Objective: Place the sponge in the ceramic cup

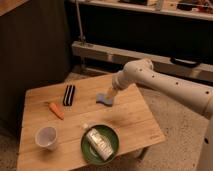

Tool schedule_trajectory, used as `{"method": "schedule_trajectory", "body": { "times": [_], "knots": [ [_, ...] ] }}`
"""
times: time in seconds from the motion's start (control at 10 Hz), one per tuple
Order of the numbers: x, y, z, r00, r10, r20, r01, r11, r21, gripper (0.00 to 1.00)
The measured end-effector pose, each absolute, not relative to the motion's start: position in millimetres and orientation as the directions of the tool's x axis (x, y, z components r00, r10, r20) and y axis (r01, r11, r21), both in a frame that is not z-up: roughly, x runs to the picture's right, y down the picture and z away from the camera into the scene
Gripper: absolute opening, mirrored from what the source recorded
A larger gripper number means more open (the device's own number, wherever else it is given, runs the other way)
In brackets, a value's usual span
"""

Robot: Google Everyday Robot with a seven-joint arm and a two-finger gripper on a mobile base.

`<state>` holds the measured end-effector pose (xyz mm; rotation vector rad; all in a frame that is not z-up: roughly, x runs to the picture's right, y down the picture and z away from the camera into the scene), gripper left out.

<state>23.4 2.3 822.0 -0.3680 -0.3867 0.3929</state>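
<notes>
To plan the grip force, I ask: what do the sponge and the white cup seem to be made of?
The sponge: probably soft foam, matte light blue, flat with an irregular outline. The cup: smooth plain white, ceramic or plastic; I cannot tell which. The gripper is well above the sponge's right end, above the wooden table.

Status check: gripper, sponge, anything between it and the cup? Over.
Gripper open, well above the sponge. Sponge flat on table, not lifted. Ceramic cup front-left, upright. Carrot near that route.
</notes>
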Motion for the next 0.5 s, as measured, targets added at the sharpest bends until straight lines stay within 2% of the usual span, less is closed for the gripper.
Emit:
{"method": "schedule_trajectory", "body": {
  "times": [0.5],
  "knots": [
    [13.8, 47.7, 886.5, 0.853, 0.455, 0.257, -0.313, 0.839, -0.445, 0.80]
  ]
}}
